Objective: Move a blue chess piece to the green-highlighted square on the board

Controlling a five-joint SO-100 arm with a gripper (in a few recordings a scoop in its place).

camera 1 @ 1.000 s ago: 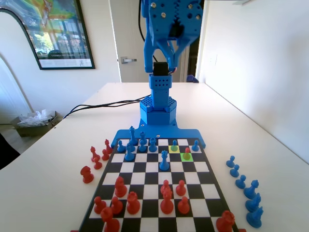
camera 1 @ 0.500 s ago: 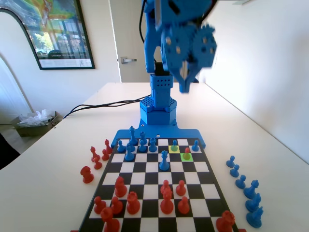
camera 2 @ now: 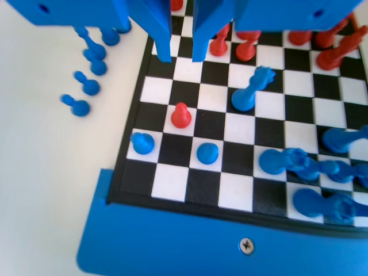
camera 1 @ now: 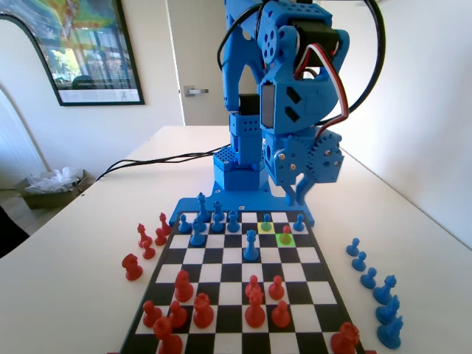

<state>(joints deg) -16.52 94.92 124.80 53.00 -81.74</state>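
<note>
The gripper hangs above the board with its jaws a narrow gap apart and nothing between them. In the fixed view, a red pawn stands on the green square. The blue pawn sits on the yellow square, touching the green square's far-left corner. Another blue pawn stands beside the green square near the board's right edge. White table with a row of blue pieces on it lies beyond that edge.
</note>
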